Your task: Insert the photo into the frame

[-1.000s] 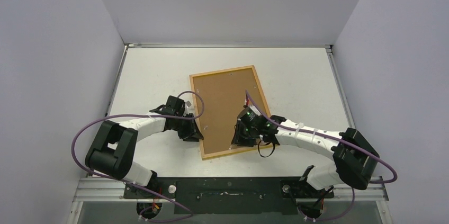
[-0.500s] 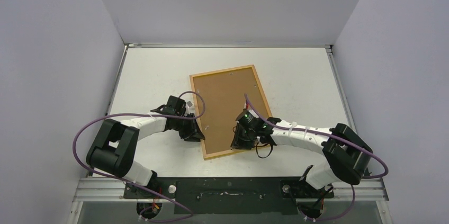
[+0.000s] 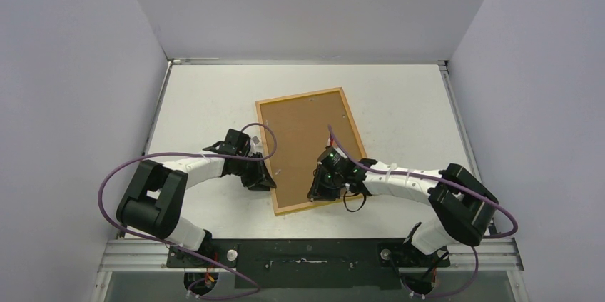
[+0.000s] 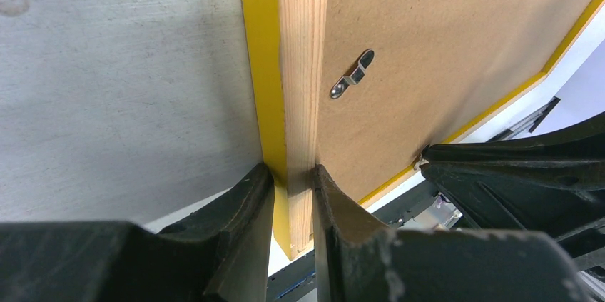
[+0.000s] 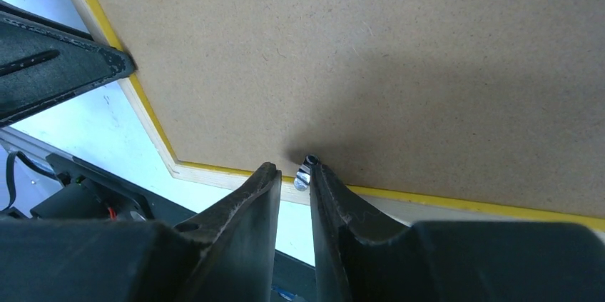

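The white surface (image 3: 399, 102) carries the thin rectangular frame (image 3: 300, 95), lying light-wood back up with its bright yellow front edge showing along the sides. The plain brown backing board (image 3: 303, 145) fills the frame and stretches away ahead of both sets of jaws. The photo is not visible; it may lie under the board, but that cannot be told.

The left gripper (image 4: 289, 173) has its jaws pinching the frame's side rail near a corner, one outside on the yellow edge and one inside against the board. The right gripper (image 5: 292, 170) has its jaws drawn close together, with a small silver metal turn clip (image 5: 304, 173) between the tips; whether they actually squeeze it I cannot tell. A second silver clip (image 4: 352, 73) sits beyond the left jaws, turned in over the board.

The likely trouble is the tiny clip slipping out sideways when turned. A hard push could also swing the frame about the left pinch or dig a tip into the board
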Tool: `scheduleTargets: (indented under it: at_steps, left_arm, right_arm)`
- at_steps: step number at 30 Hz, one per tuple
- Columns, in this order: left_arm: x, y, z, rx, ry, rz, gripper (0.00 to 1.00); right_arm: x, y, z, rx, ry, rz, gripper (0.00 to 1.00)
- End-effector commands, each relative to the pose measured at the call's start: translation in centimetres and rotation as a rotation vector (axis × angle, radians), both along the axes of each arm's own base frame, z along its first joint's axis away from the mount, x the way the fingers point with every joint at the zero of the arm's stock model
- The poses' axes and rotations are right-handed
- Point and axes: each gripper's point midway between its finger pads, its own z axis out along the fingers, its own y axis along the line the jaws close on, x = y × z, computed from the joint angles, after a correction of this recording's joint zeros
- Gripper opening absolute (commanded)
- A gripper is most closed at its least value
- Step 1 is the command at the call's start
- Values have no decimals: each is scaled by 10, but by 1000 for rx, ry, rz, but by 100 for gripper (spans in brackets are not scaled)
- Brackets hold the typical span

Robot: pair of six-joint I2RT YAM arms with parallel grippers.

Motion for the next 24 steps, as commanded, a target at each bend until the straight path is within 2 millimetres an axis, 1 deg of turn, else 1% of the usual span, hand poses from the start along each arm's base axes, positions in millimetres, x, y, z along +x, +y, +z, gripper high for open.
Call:
scheduleTargets:
  at_steps: [1,7,12,16,24]
  left_arm:
    - [-11,11,-22,79,26,-16,21]
    - [-13,11,-21,71,23,-17,21]
    - [-13,9,-19,58,22,-20,21]
    - [-10,7,-18,53,17,-21,21]
    - [-9,3,-17,33,17,-28,21]
  right_arm:
    - [-2,11,-1,69,13,-8,24]
    - [-1,15,1,124,16,-48,24]
    - [3,14,7,156,21,-136,24]
    - [8,12,14,192,16,-222,24]
    - [9,19,21,278,25,-277,24]
